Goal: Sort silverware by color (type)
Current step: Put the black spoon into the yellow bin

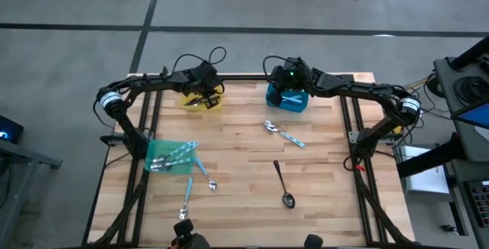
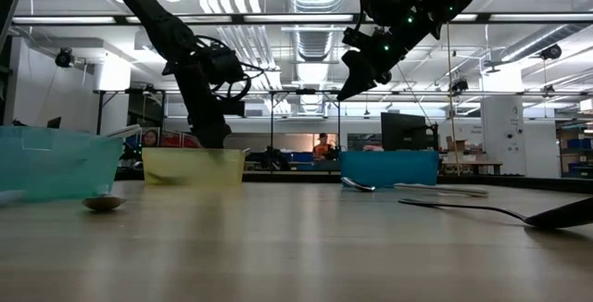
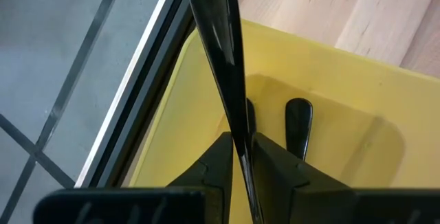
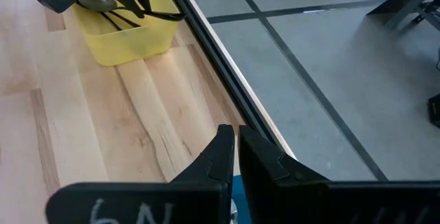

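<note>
**Left hand clamped on black utensil over yellow bin**

Landmark: yellow bin (image 1: 200,101), at the far edge of the bench (image 1: 244,165), left of centre.

Left hand (image 3: 242,157) sits right over the yellow bin, fingers pressed together on the slim handle of a black utensil (image 3: 218,38). The utensil stands up out of the hand, its rounded end above the bin's rim. A second black piece (image 3: 298,121) lies inside the yellow bin, just beside the fingers. In the low view the left arm drops down into the bin.

Right hand (image 4: 235,157) is off to the right of the yellow bin, raised above the blue bin (image 1: 287,98) at the same far edge. Fingers together, nothing between them.

Silverware elsewhere, all placed from the yellow bin:
- Green bin (image 1: 170,156) is nearer the camera side and left, holding several blue-handled spoons (image 1: 177,154).
- Two more blue-handled spoons lie on the bench just beside the green bin: blue-handled spoon A (image 1: 205,174) and blue-handled spoon B (image 1: 186,200).
- Silver spoon with blue handle (image 1: 283,134) lies right of the yellow bin, near the blue bin, on bare bench.
- Black spoon (image 1: 283,184) lies well apart from the yellow bin, toward the near right, bowl end nearest the front edge.
</note>
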Robot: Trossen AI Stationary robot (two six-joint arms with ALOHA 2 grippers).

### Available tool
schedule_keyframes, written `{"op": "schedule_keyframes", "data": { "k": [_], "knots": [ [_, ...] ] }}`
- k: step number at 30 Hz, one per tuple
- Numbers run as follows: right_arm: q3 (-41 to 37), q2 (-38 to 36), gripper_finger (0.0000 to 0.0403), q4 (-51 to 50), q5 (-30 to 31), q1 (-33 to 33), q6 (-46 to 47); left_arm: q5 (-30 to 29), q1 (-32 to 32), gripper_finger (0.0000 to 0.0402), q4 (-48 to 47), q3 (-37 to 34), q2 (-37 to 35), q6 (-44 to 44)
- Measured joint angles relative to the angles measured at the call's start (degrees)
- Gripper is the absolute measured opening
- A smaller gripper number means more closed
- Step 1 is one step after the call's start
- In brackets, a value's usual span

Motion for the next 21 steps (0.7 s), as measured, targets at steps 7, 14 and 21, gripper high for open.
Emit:
{"op": "schedule_keyframes", "data": {
  "k": [7, 14, 21],
  "knots": [
    [0.0, 0.0, 0.0013, -0.01, 0.0, 0.0, 0.0, -0.43, 0.0, 0.0036, -0.55, 0.16, -0.33, 0.0],
    [0.0, 0.0, 0.0013, -0.01, 0.01, 0.0, 0.05, -2.87, 0.03, 0.0036, -7.68, 3.25, -1.21, 0.0],
    [0.0, 0.0, 0.0013, 0.0, 0.02, 0.0, 0.17, -1.15, 0.07, 0.0036, -10.57, 5.59, -1.51, 0.82]
  ]
}}
